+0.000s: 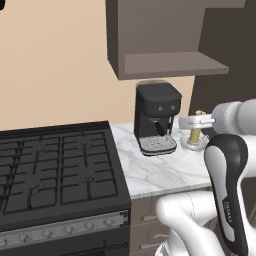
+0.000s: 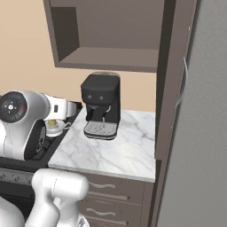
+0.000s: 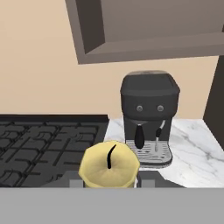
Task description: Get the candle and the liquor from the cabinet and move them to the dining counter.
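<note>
Robot jaws (image 1: 196, 122) closed around a pale-yellow candle (image 1: 196, 131), held in the air.
The candle stands upright in its clear dish, above the marble tabletop (image 1: 160, 172), right of a black coffee machine (image 1: 156, 117), below the open cabinet (image 1: 165, 37).

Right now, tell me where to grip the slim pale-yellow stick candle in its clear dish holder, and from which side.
Best grip the candle partway up its upright stick, level from the side, as the gripper does: the stick is slim enough for the jaws, the dish holder below wide and shallow.
</note>
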You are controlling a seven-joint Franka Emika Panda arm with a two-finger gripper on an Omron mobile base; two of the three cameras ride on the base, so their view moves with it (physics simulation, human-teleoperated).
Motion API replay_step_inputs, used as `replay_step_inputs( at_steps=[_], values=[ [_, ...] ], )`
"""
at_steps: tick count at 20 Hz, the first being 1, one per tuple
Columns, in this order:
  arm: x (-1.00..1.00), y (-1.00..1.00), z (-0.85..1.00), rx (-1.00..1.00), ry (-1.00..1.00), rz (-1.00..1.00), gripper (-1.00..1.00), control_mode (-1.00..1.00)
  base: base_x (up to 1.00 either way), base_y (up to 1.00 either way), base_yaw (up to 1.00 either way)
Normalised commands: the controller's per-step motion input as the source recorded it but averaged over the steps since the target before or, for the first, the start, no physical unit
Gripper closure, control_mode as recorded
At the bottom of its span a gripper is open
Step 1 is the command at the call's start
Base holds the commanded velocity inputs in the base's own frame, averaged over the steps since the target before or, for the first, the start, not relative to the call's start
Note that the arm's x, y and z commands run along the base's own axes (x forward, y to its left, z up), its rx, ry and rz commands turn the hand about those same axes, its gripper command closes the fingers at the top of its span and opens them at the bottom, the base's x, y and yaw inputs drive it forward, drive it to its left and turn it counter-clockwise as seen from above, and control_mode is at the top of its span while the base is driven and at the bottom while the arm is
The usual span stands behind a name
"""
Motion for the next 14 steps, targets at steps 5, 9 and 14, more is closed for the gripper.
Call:
replay_step_inputs(
  at_steps=[5,9,14],
  values=[
    [0.00,0.00,0.00,0.00,0.00,0.00,1.00,-1.00,0.00,0.00,0.00],
    [0.00,0.00,0.00,0.00,0.00,0.00,1.00,-1.00,0.00,0.00,0.00],
    [-0.07,0.00,-0.02,0.00,0.00,0.00,1.00,1.00,-0.38,0.18,0.00]
  ],
)
